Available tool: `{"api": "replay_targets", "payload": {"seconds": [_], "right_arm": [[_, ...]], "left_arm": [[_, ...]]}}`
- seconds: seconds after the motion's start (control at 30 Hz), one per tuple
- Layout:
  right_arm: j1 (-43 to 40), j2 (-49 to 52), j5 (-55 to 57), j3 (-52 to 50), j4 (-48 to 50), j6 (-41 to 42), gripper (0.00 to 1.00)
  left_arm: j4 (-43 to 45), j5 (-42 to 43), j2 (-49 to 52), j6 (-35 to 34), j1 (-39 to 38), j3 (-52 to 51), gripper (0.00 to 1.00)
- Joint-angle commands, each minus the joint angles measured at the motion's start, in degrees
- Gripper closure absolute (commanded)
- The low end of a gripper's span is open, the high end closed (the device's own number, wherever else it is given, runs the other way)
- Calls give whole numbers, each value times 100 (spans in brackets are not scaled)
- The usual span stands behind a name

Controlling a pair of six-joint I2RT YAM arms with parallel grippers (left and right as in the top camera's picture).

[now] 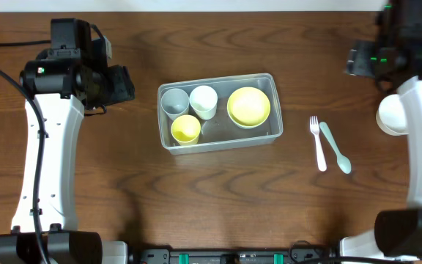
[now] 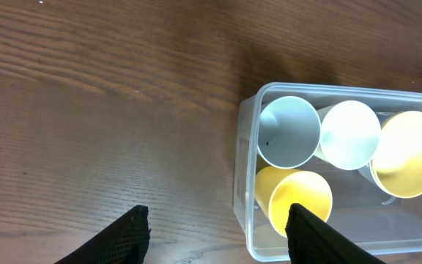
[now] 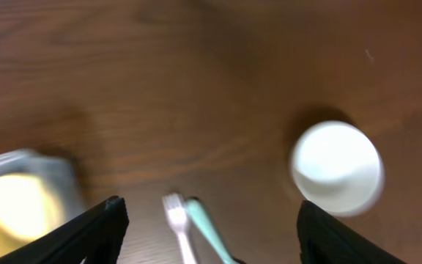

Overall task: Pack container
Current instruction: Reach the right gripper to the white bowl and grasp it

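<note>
The clear plastic container lies mid-table. Inside it stand a grey cup, a white cup and a yellow cup, with a yellow bowl at its right end. My left gripper hovers open over bare table just left of the container, nothing between its fingers. Blurred in its wrist view, my right gripper hangs open and empty above the white fork and teal spoon. A white bowl sits to their right.
In the overhead view the white fork and teal spoon lie side by side right of the container. The white bowl sits at the far right, partly under the right arm. Both arm bases stand near the middle of the front edge.
</note>
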Motion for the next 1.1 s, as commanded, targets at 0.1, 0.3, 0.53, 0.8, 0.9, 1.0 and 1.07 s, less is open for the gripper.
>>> {"api": "replay_targets", "payload": {"seconds": [0.1,0.3,0.53,0.8,0.9,1.0,1.07], "right_arm": [[-1025,870,-201,-450,7,70,23],[-1419,1709,-201,-485,0,28,23],[-1585,2428,-208,-485,33,-83,27],[-1582,2894,-459,-485,28,-79,51],[-1578,2887,-466,-479,39,-79,76],[-1576,2883,-470,-479,39,-76,84],[-1572,2883,-494,-476,39,-79,97]], "left_arm": [[-20,-31,22,-26,15,-24,39],[-35,-31,22,-26,15,-24,39],[-42,-31,22,-28,13,-24,39],[-76,-31,22,-28,13,-24,39],[-81,-31,22,-28,13,-24,39],[-81,-31,22,-28,13,-24,39],[-81,-31,22,-28,13,-24,39]]}}
